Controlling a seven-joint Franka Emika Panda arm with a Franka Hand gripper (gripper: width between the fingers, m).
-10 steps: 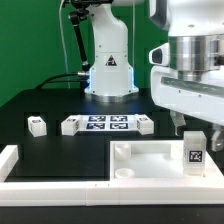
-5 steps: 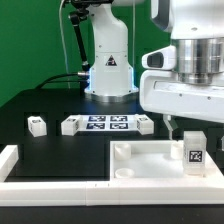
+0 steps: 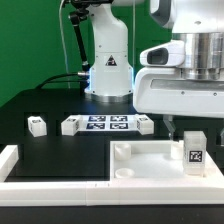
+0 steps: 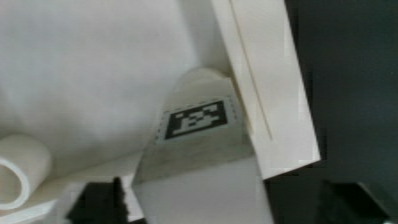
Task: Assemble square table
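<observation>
Along the tabletop's (image 3: 60, 145) left edge, as the exterior view has it, a long white rail (image 3: 8, 160) borders the black surface and turns to run along the front edge. Just inside it, toward the back, a small white block leg (image 3: 37, 125) lies alone. Farther right, at mid-tabletop, the marker board (image 3: 105, 124) lies flat, with a second block leg (image 3: 70, 126) at its left end and a third block leg (image 3: 143, 125) at its right end. Behind the board, at the back edge, stands the robot's white base (image 3: 108, 60). The square panel (image 3: 140, 168) fills the tabletop's front-right corner, lying flat just behind the front rail, with a raised socket (image 3: 122, 152) at its back-left corner. Near the panel's right edge an upright leg (image 3: 194, 152) stands on it, its black-and-white tag facing the camera; whether it sits in a socket cannot be told. Directly above it hangs the arm's bulky white wrist (image 3: 185, 85). The jaws stand apart, straddling the upright leg. The wrist view shows dark fingers (image 4: 98, 203) on either side of the tagged leg with a sliver of gap, so nothing is clamped. Beside the leg in that view, the panel's raised rim separates its white face from the black tabletop.
</observation>
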